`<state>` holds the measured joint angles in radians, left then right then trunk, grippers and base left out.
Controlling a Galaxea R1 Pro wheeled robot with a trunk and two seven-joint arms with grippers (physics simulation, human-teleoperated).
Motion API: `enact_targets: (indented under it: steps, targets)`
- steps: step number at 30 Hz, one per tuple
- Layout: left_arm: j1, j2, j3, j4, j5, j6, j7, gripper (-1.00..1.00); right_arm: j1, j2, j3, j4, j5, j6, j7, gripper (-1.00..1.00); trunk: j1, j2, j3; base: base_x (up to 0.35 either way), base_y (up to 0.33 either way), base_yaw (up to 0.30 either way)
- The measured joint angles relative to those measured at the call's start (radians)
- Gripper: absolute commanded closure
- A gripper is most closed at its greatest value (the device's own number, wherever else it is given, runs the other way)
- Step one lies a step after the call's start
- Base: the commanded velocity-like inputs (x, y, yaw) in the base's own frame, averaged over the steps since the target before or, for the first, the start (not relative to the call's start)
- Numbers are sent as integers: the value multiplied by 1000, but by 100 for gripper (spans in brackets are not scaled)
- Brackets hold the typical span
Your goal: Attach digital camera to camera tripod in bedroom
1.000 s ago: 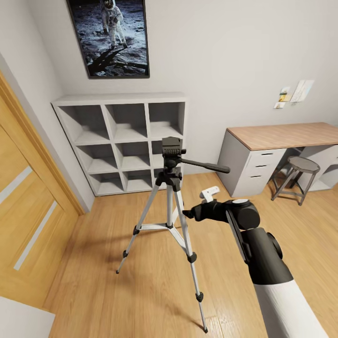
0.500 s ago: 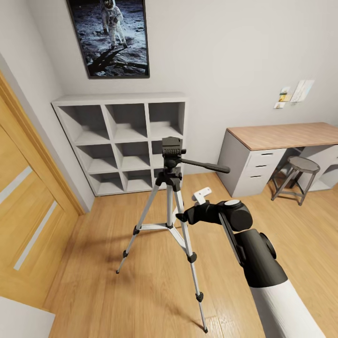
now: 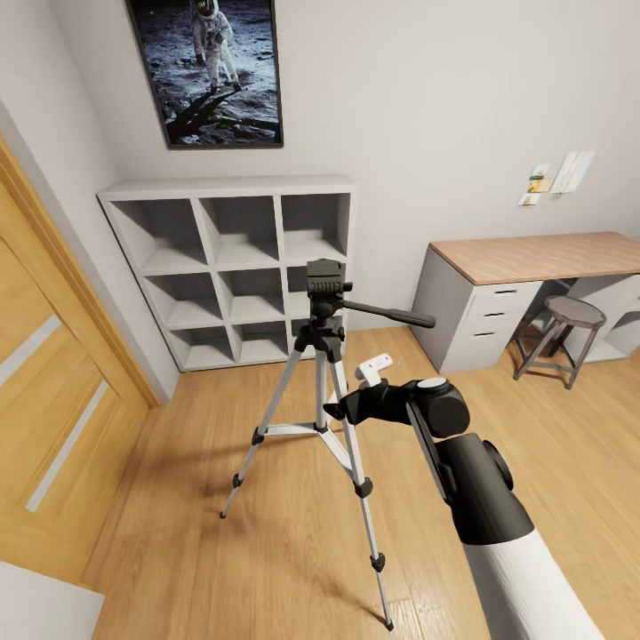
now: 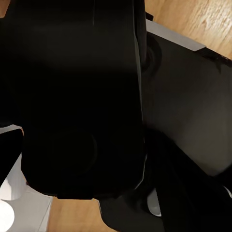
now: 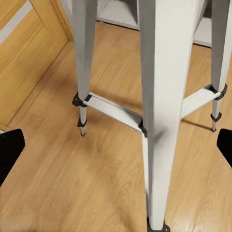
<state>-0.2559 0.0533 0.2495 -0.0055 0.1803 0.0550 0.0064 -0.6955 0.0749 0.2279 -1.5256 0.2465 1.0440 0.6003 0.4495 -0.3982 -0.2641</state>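
The camera tripod (image 3: 324, 356) stands on the wood floor in mid-room, silver legs spread, its black head (image 3: 325, 277) bare and the pan handle (image 3: 391, 315) pointing right. My right gripper (image 3: 336, 411) hangs just right of the legs at mid height, close to the near leg (image 5: 162, 116). Its fingertips (image 5: 9, 152) sit wide apart, open, holding nothing. A large black boxy shape (image 4: 82, 96) sits close in the left wrist view; I cannot tell if it is the digital camera or whether the left gripper holds it.
A grey cube shelf (image 3: 231, 267) stands against the wall behind the tripod, under the astronaut poster (image 3: 209, 71). The wooden door (image 3: 53, 391) is at the left. A wood-topped desk (image 3: 533, 258) and stool (image 3: 569, 333) stand at the right.
My right arm has moved left and a little away from me, bringing the open gripper closer to the tripod legs. The tripod has not moved.
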Motion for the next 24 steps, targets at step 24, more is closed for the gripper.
enact_targets:
  steps: [24]
  targets:
    - [0, 0, 0, 0, 1, 0, 0, 100, 0, 3, -4, 18, -2, 0, 2, -100, 0, 0, 0, 113, 0, 0]
